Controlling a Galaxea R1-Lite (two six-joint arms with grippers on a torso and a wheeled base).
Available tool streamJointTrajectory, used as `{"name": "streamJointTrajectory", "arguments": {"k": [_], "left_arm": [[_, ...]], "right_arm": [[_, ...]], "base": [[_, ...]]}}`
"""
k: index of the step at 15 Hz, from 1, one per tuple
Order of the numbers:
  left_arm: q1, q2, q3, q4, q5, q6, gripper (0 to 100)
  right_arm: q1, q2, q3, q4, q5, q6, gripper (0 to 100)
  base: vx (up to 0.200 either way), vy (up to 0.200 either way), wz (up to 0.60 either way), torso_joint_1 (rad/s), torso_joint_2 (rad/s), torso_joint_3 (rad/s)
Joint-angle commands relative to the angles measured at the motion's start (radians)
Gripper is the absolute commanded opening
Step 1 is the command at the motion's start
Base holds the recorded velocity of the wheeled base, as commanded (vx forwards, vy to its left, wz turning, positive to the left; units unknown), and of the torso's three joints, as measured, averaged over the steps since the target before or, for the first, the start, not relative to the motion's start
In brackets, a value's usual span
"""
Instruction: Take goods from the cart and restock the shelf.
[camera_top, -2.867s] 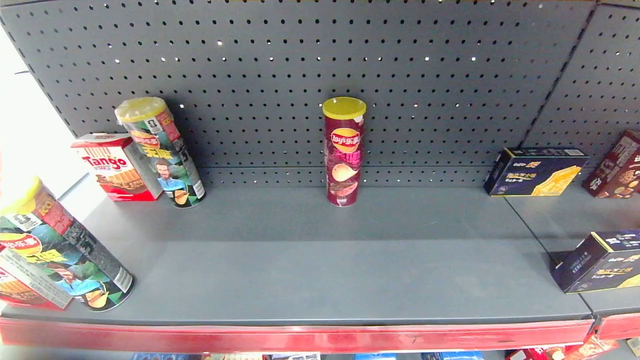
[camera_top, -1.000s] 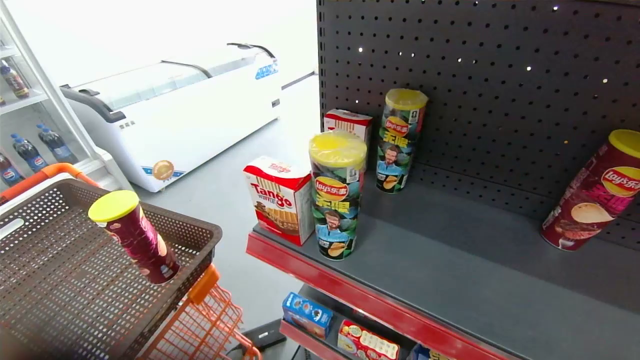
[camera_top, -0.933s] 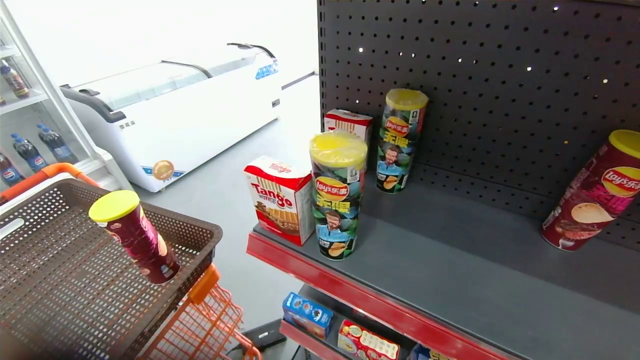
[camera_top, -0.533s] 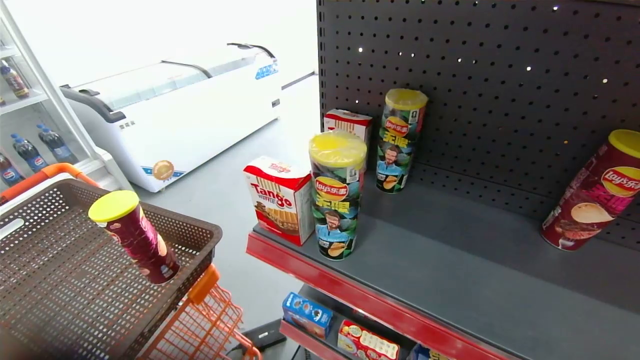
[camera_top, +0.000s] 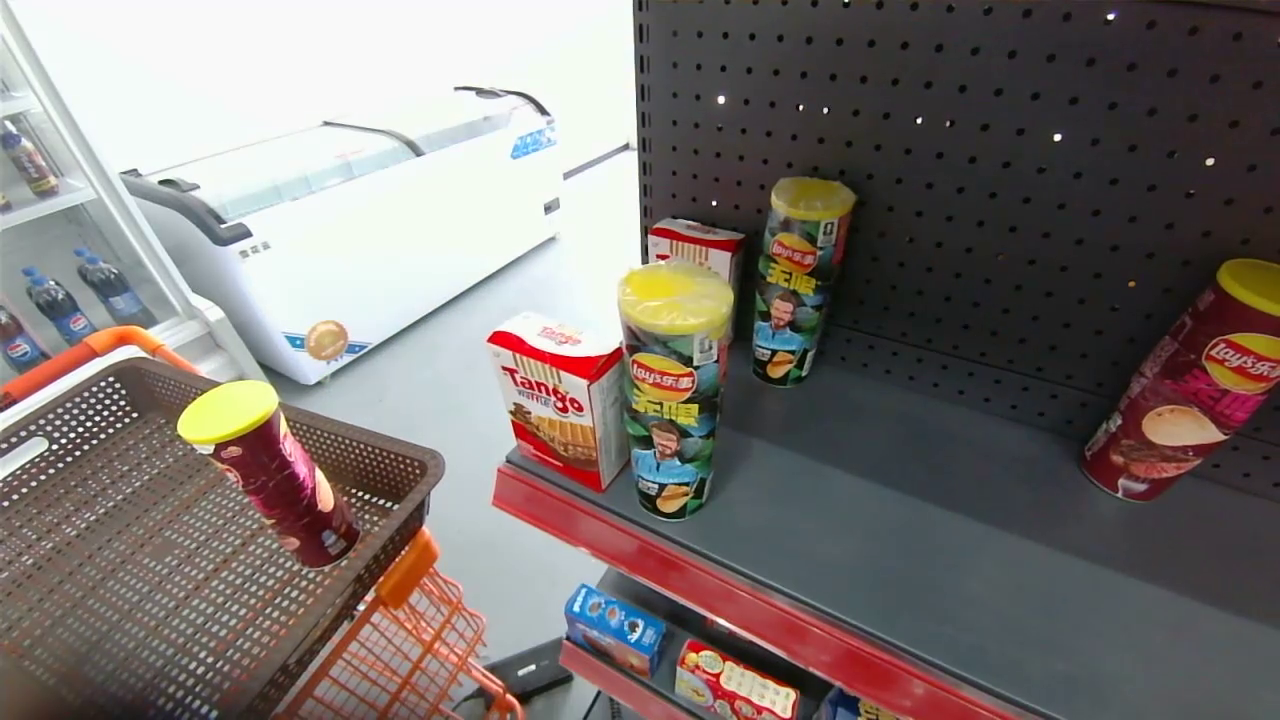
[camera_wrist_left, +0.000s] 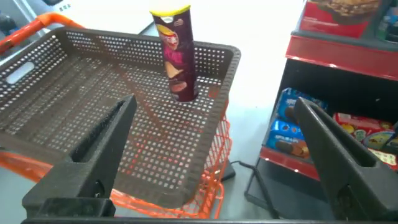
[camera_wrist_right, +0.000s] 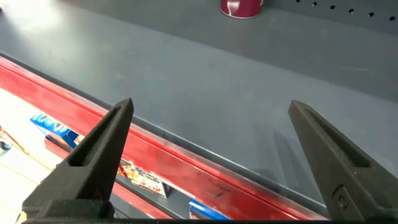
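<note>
Left wrist view finds the left gripper (camera_wrist_left: 214, 102) spread wide and empty, with the maroon chip can (camera_wrist_left: 177, 53) upright just ahead of its tips in the cart basket (camera_wrist_left: 62, 38). The right gripper (camera_wrist_right: 211, 104), likewise apart and empty, hangs over the shelf (camera_wrist_right: 249, 81), with a matching can (camera_wrist_right: 242, 7) beyond it. By my judgement one can is shelved, and the cart's can is not yet grasped.

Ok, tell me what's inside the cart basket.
One maroon chip can with a yellow lid, upright near a corner. The left pincer's fingers cover part of the basket's near side, so anything there is hidden.
</note>
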Motion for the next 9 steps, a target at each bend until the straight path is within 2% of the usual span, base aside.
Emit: {"name": "streamJointTrajectory", "arguments": {"k": [1, 2, 3, 4, 6, 7, 8, 9], "left_arm": [[-0.139, 0.211, -0.092, 0.02, 0.172, 0.017, 100], [-0.132, 0.223, -0.086, 0.02, 0.182, -0.007, 100], [-0.077, 0.257, -0.085, 0.02, 0.172, -0.029, 100], [-0.05, 0.286, -0.086, 0.014, 0.166, -0.038, 100], [-0.062, 0.347, -0.089, 0.011, 0.162, -0.059, 100], [-0.039, 0.387, -0.095, 0.011, 0.162, -0.086, 100], [0.01, 0.418, -0.106, 0.019, 0.153, -0.09, 100], [0.133, 0.525, -0.121, 0.003, 0.069, -0.067, 100]], "right_arm": [[0.0, 0.001, 0.0, 0.0, 0.0, 0.0, 100], [0.0, 0.001, 0.001, 0.0, 0.0, 0.0, 100], [0.0, 0.001, 0.0, 0.0, 0.0, 0.0, 100], [0.0, 0.001, 0.0, 0.0, 0.0, 0.0, 100], [0.0, 0.001, 0.001, 0.0, 0.0, 0.0, 100], [0.0, 0.001, 0.001, 0.0, 0.0, 0.0, 100], [0.0, 0.001, 0.001, 0.0, 0.0, 0.0, 100], [0.0, 0.001, 0.0, 0.0, 0.0, 0.0, 100]], "base": [[0.0, 0.0, 0.0, 0.0, 0.0, 0.0], [0.0, 0.0, 0.0, 0.0, 0.0, 0.0], [0.0, 0.0, 0.0, 0.0, 0.0, 0.0], [0.0, 0.0, 0.0, 0.0, 0.0, 0.0], [0.0, 0.0, 0.0, 0.0, 0.0, 0.0], [0.0, 0.0, 0.0, 0.0, 0.0, 0.0], [0.0, 0.0, 0.0, 0.0, 0.0, 0.0], [0.0, 0.0, 0.0, 0.0, 0.0, 0.0]]}}
